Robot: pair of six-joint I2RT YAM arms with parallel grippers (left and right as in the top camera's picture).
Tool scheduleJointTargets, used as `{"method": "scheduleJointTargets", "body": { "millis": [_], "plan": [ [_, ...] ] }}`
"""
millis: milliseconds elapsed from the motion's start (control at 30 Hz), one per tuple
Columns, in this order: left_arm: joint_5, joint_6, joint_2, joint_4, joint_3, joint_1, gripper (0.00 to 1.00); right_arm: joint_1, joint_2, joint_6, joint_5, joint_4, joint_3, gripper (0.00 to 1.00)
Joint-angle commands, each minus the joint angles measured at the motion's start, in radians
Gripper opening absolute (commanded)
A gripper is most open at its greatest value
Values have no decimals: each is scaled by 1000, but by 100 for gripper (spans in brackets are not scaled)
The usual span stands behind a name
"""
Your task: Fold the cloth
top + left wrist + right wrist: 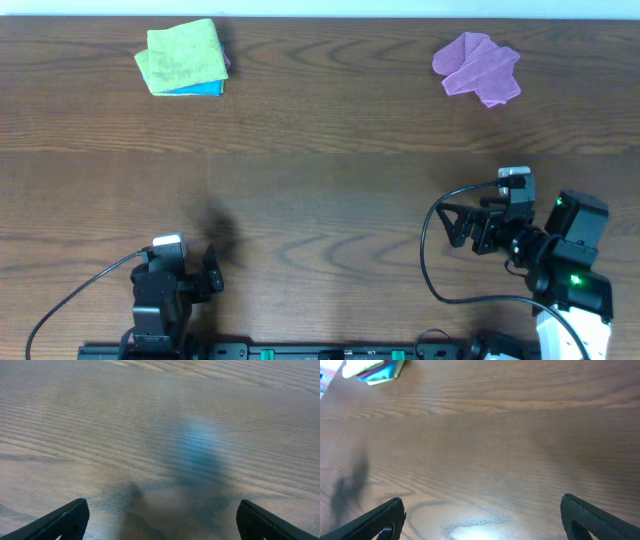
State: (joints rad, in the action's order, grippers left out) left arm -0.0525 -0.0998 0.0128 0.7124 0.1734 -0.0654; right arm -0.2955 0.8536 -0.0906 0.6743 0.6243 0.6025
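lime-green cloth (pixel 183 57) sits folded; left claw (pixel 162 510) and right claw (pixel 482 504) spread wide.

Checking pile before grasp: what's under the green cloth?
Under the green cloth, a blue cloth peeks out at its near edge. Its extent is covered; a purple cloth peeks out too.

Purple cloth (pixel 477 67) crumpled, far right of wooden table (pixel 330 180); blue cloth (pixel 203 90) edge showing far left

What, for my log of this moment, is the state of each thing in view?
green cloth: folded, lying on the blue cloth
blue cloth: mostly covered, under the green cloth
other purple cloth: mostly covered, under the green cloth
purple cloth: crumpled, not folded
left gripper: open, empty
right gripper: open, empty
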Motion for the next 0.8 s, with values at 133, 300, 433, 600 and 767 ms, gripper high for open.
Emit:
{"method": "scheduleJointTargets", "body": {
  "millis": [133, 300, 433, 600, 767],
  "plan": [
    [-3, 18, -9, 20, -12, 6, 96, -5, -3, 8, 11, 8, -3, 99],
    [-3, 18, -9, 20, -12, 6, 95, 2, -40, 8, -76, 22, -7, 99],
    [-3, 18, -9, 20, -12, 6, 95, 34, -129, -8, -169, 18, -46, 99],
    [-3, 18, -9, 20, -12, 6, 95, 120, -345, -46, -287, -29, -191, 99],
    [-3, 18, -9, 20, -12, 6, 95, 188, -577, -96, -331, -29, -320, 99]
  ]
}}
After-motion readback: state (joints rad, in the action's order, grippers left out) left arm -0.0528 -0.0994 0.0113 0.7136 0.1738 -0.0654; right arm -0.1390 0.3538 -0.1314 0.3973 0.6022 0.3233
